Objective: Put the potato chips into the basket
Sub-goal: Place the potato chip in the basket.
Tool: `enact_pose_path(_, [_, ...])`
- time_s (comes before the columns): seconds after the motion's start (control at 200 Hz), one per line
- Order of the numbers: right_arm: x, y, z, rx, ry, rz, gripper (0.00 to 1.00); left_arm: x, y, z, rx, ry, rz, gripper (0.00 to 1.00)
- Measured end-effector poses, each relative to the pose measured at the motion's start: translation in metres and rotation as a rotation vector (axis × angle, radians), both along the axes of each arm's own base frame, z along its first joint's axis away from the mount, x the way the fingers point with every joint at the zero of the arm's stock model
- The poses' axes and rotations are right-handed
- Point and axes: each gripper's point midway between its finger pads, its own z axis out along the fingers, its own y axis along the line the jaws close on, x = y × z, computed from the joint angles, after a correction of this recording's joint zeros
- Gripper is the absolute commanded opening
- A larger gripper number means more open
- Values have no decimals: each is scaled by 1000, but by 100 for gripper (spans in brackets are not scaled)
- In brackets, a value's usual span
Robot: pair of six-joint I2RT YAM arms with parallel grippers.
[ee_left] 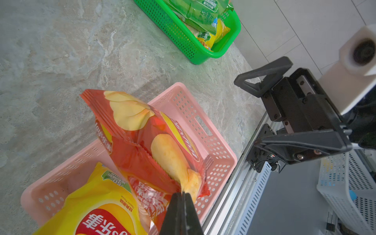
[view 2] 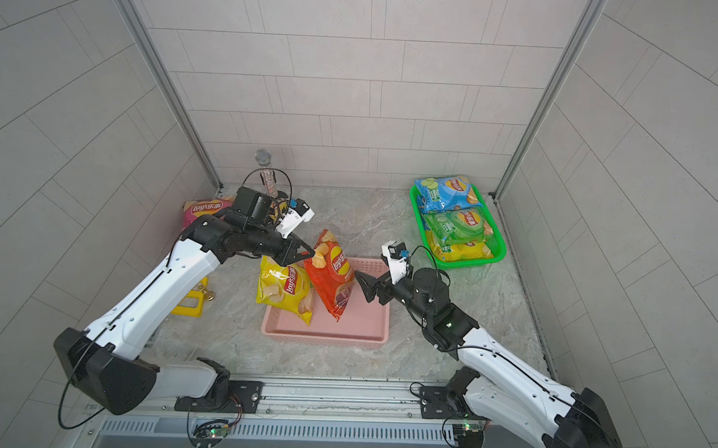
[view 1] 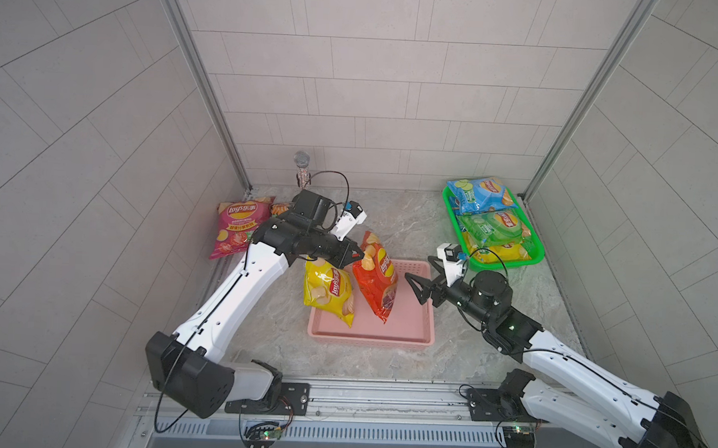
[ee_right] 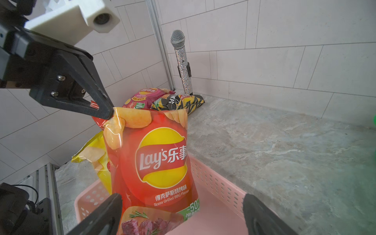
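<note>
A red potato chips bag hangs upright over the pink basket, its lower end down inside it. My left gripper is shut on the bag's top corner. A yellow bag leans over the basket's left rim. My right gripper stands open just right of the red bag, its fingers pointing at the bag without touching it. A magenta bag and a black bag lie at the back left.
A green basket at the back right holds blue, green and yellow bags. A glittery microphone stands in the back left corner. A yellow frame lies on the table under my left arm.
</note>
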Motion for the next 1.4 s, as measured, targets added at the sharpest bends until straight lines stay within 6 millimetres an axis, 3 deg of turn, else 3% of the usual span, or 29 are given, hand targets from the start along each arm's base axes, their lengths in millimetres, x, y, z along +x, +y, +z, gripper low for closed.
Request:
enact_pose_path(0.145, [4, 9, -18, -14, 59, 19, 94, -3, 2, -13, 56, -30, -20, 0])
enact_pose_path(0.305, [6, 23, -48, -59, 145, 45, 98, -2, 10, -41, 133, -21, -6, 0])
enact_pose_path(0.42, [7, 34, -59, -82, 188, 59, 100, -5, 18, -56, 177, -16, 3, 0])
enact_pose_path(0.65, [19, 55, -73, -107, 292, 33, 100, -16, 26, -50, 203, -88, -16, 7])
enact_pose_path(0.72, [22, 57, -79, -117, 318, 11, 100, -19, 28, -51, 208, -97, -22, 15])
enact_pose_path(0.861, [24, 50, -94, -145, 368, -41, 89, -23, 30, -57, 223, -89, -38, 25])
enact_pose_path(0.936, [24, 46, -99, -154, 386, -61, 73, -26, 31, -60, 233, -81, -51, 30])
enact_pose_path(1.016, [24, 44, -101, -162, 400, -74, 71, -28, 32, -62, 242, -77, -65, 33])
enact_pose_path(1.091, [24, 43, -102, -169, 411, -82, 64, -32, 34, -64, 252, -66, -75, 47])
enact_pose_path(1.136, [23, 42, -103, -174, 418, -88, 59, -33, 35, -63, 258, -62, -80, 57])
enact_pose_path(1.246, [23, 40, -105, -194, 435, -96, 58, -32, 39, -46, 277, -85, -68, 78])
enact_pose_path(1.401, [23, 35, -111, -234, 461, -116, 53, -18, 52, 4, 296, -195, 30, 84])
